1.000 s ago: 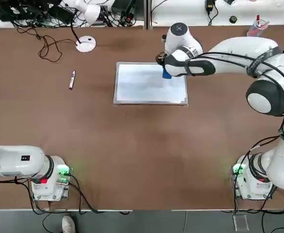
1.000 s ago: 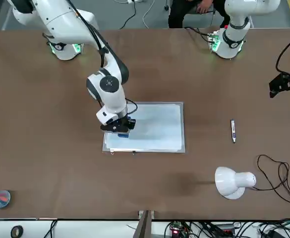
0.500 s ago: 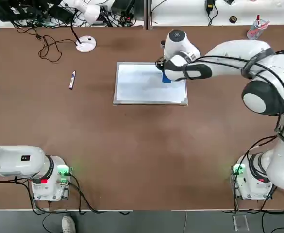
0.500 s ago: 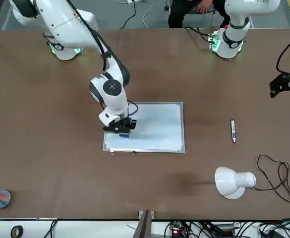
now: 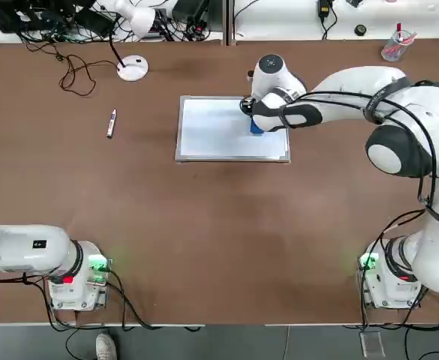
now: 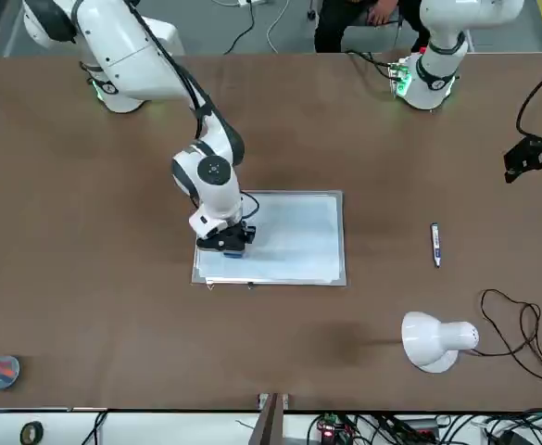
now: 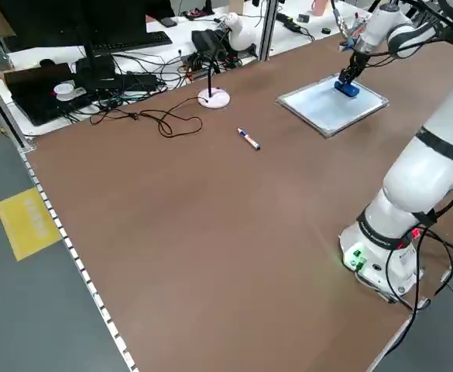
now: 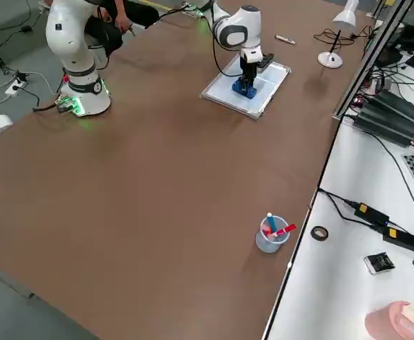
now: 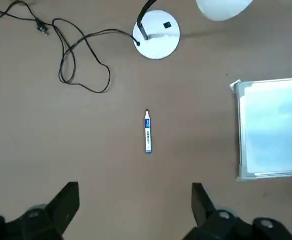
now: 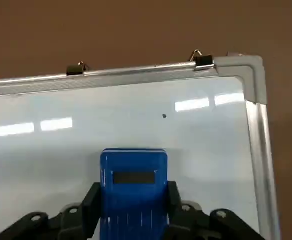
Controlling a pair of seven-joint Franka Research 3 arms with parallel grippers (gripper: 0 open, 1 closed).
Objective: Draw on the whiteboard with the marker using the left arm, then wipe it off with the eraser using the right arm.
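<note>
My right tool [image 10: 133, 220] was clenched on the eraser [image 10: 133, 185], one finger on each side of the blue block, and it pressed that block down on the whiteboard [image 5: 211, 131]. From overhead the eraser [image 5: 257, 126] sat on the board's right part, close to the far edge, with my right arm [image 5: 354, 82] reaching in across the bench [image 5: 219, 225] from the right. The wrist camera showed the board's white face [image 10: 86, 135] ahead of the block, its silver frame running along the edge and round one corner, and two small metal clips on the frame. One tiny dark speck showed on the white; I could make out no other marks there.

The whiteboard lay flat near the middle of the bench, toward the far side. The marker [image 5: 111, 123] lay well apart from it on the brown top, off to the board's left in the overhead view, touching nothing. My left tool [image 9: 136, 210] hung above that stretch of bench with its fingers spread wide and nothing between them — the marker [image 9: 147, 131] lay on the bench below it, and the board's near corner showed at the edge of that view.

A white desk lamp [image 5: 133, 67] stood beyond the marker with a black cable [image 5: 73, 71] looping beside it. A clear cup [image 8: 270, 237] with red and blue things in it stood near the bench's right far corner, well away from the board.
</note>
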